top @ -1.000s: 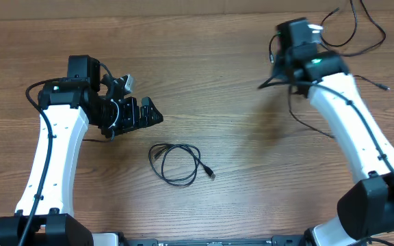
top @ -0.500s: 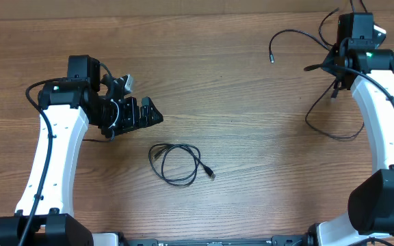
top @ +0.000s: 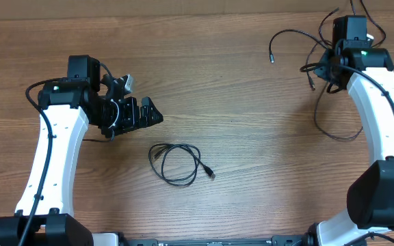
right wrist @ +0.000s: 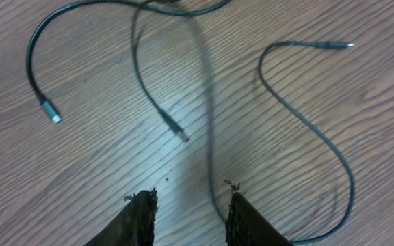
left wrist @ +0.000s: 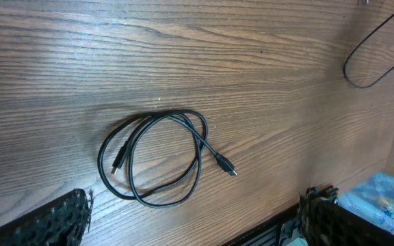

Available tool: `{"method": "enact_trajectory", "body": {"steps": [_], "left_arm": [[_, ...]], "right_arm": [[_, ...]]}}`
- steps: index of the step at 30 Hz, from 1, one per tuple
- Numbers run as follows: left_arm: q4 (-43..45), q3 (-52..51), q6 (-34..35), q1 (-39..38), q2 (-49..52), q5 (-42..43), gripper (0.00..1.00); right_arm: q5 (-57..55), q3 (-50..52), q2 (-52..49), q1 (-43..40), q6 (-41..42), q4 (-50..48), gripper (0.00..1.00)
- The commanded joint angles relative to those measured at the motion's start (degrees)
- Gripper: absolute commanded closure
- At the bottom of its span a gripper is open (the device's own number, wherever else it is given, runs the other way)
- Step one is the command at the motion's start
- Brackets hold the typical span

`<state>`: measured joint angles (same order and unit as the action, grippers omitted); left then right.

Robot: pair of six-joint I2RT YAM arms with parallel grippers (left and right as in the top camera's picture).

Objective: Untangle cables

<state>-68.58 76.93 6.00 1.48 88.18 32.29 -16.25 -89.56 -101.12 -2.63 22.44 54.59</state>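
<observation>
One cable [top: 176, 164] lies coiled alone on the table's middle; the left wrist view shows the coil [left wrist: 156, 157] just ahead of my left gripper [left wrist: 195, 205]. That gripper [top: 152, 113] is open and empty, up-left of the coil. Two more cables sprawl at the far right: one arcs left to a plug [top: 271, 58], the other loops down [top: 337, 135]. My right gripper [top: 328, 68] hovers over them. In its wrist view the jaws [right wrist: 191, 198] stand apart; a blurred strand [right wrist: 211, 130] hangs by the right finger [right wrist: 248, 222]. Loose plug ends [right wrist: 52, 116] [right wrist: 182, 134] rest on the wood.
The table's far edge [top: 183, 15] runs along the top, close behind the right arm. Thicker black cords [top: 361, 14] trail from that arm's wrist. A blue object [left wrist: 385, 195] shows beyond the table's near edge in the left wrist view.
The right arm swung to the far right corner, dragging the looping cable with it, then its jaws parted from shut and the cable slackened. The left arm and the coil stayed put.
</observation>
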Motion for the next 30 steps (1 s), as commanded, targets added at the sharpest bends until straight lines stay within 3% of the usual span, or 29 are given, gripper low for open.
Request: {"method": "enact_trajectory", "body": {"steps": [1, 4, 7, 13, 18, 22, 25, 30], "left_arm": [[0.0, 0.1, 0.4, 0.0, 0.0, 0.1, 0.0], [0.0, 0.1, 0.4, 0.0, 0.0, 0.1, 0.0], [0.0, 0.1, 0.4, 0.0, 0.0, 0.1, 0.0], [0.0, 0.1, 0.4, 0.0, 0.0, 0.1, 0.01], [0.0, 0.1, 0.4, 0.0, 0.0, 0.1, 0.01], [0.0, 0.1, 0.4, 0.0, 0.0, 0.1, 0.0], [0.0, 0.1, 0.4, 0.0, 0.0, 0.1, 0.0], [0.0, 0.1, 0.4, 0.0, 0.0, 0.1, 0.01]], "right_arm": [[3.1, 0.3, -0.3, -0.1, 0.0, -0.2, 0.59], [2.8, 0.3, -0.7, -0.1, 0.0, -0.7, 0.31], [1.1, 0.3, -1.5, -0.7, 0.0, -1.0, 0.21], [-4.5, 0.3, -3.5, -3.0, 0.1, -1.4, 0.14], [-3.9, 0.3, -4.9, -10.3, -0.2, -3.4, 0.1], [3.2, 0.3, -5.7, -15.0, -7.8, -5.7, 0.11], [13.1, 0.3, -6.3, -17.1, -12.7, -7.3, 0.05], [14.6, 0.3, -8.4, -17.4, -14.0, -8.1, 0.0]]}}
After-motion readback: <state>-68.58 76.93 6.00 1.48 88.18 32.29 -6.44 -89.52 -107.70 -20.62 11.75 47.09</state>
